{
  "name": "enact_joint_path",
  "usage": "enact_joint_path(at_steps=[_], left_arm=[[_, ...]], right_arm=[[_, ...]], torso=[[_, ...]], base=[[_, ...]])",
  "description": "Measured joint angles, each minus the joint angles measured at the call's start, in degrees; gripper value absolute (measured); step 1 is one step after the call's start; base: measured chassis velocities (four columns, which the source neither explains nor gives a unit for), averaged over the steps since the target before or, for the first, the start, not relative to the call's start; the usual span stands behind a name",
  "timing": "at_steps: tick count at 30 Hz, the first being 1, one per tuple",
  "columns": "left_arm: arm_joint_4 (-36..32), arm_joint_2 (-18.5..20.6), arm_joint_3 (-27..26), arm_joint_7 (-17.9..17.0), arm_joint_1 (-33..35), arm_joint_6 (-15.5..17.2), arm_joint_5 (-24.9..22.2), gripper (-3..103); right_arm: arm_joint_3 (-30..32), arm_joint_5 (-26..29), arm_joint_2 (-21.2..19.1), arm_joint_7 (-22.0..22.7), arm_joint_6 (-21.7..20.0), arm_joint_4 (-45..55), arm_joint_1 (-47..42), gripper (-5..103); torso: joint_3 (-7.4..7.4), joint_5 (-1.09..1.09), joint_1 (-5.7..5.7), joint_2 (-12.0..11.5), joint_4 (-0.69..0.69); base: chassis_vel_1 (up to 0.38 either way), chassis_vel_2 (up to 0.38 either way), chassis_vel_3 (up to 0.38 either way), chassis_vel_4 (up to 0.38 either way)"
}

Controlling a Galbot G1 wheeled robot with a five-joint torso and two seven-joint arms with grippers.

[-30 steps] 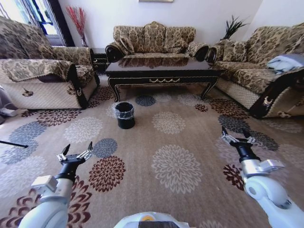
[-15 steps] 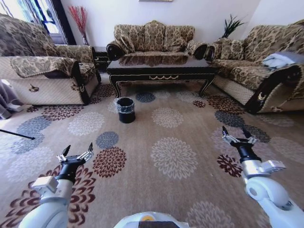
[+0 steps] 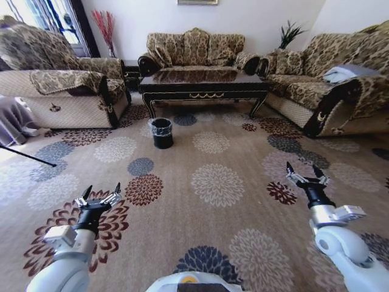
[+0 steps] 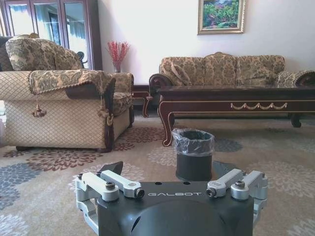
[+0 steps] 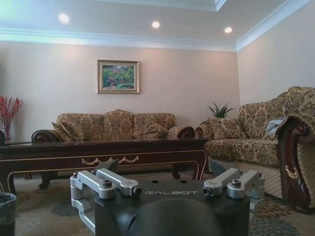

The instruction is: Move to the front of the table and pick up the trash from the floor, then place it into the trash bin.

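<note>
Both arms hover well above the floor [image 3: 213, 225], the left tool [image 3: 100, 198] and right tool [image 3: 306, 177] each spread wide and holding nothing. The trash bin [image 3: 161, 132] stands well ahead, nearer the left tool, just before the table [image 3: 203, 85]. No litter is discernible on the carpet from here.
</note>
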Motion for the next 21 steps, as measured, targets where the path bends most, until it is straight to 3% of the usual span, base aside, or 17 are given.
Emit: enact_joint_path(at_steps=[21], left_arm=[[0.5, 0.1, 1.5, 0.0, -1.9, 0.2, 0.1, 100]], right_arm=[[-0.7, -0.4, -0.3, -0.6, 0.1, -1.8, 1.2, 100]], torso=[[0.0, -0.03, 0.02, 0.0, -0.01]], base=[[0.022, -0.023, -0.024, 0.024]])
